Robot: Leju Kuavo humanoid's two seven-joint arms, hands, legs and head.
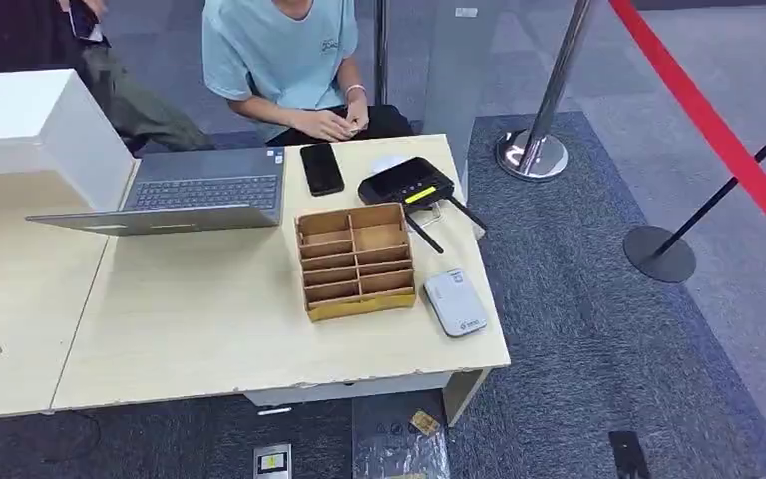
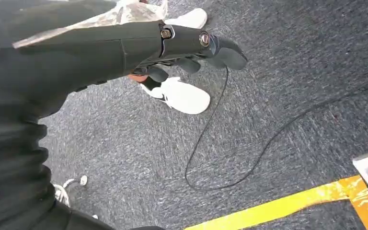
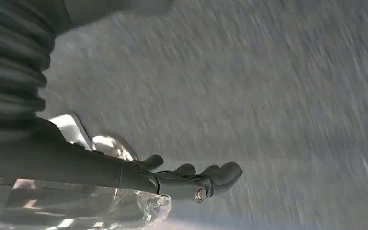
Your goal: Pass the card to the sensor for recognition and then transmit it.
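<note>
on the pale wooden table i count one open grey laptop, one black smartphone lying flat, one black reader device with a lit yellow strip, one brown cardboard sorting box with many compartments and one white rounded sensor pad. one white box stands at the far left. one chrome and one black barrier post stand on the grey carpet. below my left wrist i see two white shoes and one black cable.

An office or demo hall: grey carpet, a pale worktop carrying a laptop, and roped-off stanchions beside it.
</note>
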